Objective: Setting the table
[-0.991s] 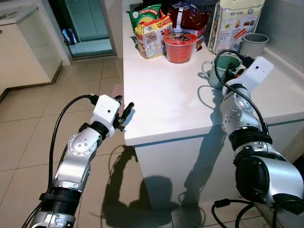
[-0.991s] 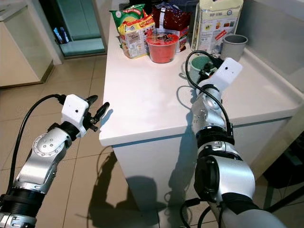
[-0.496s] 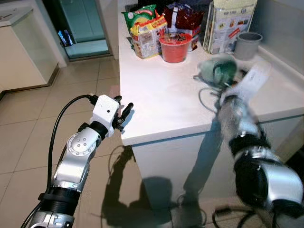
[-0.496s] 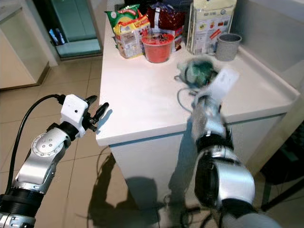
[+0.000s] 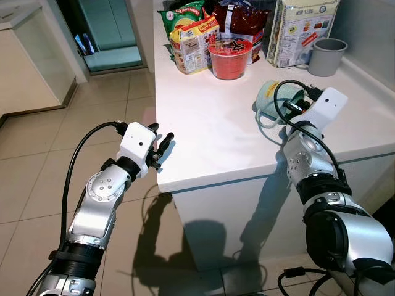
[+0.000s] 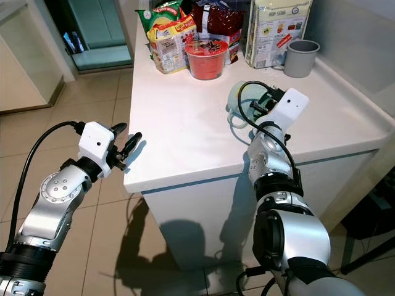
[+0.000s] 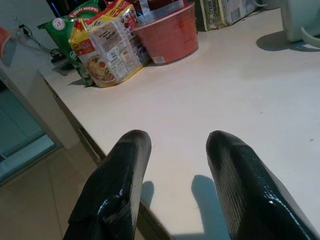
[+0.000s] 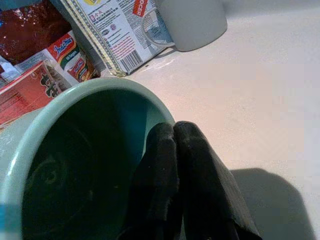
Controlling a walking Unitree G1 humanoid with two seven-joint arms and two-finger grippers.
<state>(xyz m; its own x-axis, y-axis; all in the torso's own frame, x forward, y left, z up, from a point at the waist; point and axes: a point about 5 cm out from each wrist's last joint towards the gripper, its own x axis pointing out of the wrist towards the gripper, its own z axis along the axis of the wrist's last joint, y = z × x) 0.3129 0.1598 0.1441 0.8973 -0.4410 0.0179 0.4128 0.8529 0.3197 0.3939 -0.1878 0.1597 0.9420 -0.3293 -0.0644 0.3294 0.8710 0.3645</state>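
Your right gripper (image 8: 172, 165) has its two black fingers pressed together over the rim of the pale green mug (image 5: 270, 98), one finger inside the cup and one outside, so it is clamped on the mug wall. The mug sits tilted at the right-middle of the white counter (image 5: 210, 129), its handle loop toward the near side; whether its base touches the surface cannot be told.

Your left gripper (image 5: 162, 147) hangs over the counter's left edge, close to the near-left corner. Its fingers (image 7: 120, 185) stand well apart, with nothing between them, pointed across the counter top.

At the far end of the counter: a red tub (image 5: 229, 58), with noodle packets (image 5: 192, 40) just left of it, a dark red bag (image 5: 241, 18) behind it, and a tall printed bag (image 5: 302, 31) to the right. A grey mug (image 5: 324, 57) stands just right of that tall bag, well apart from the green one.
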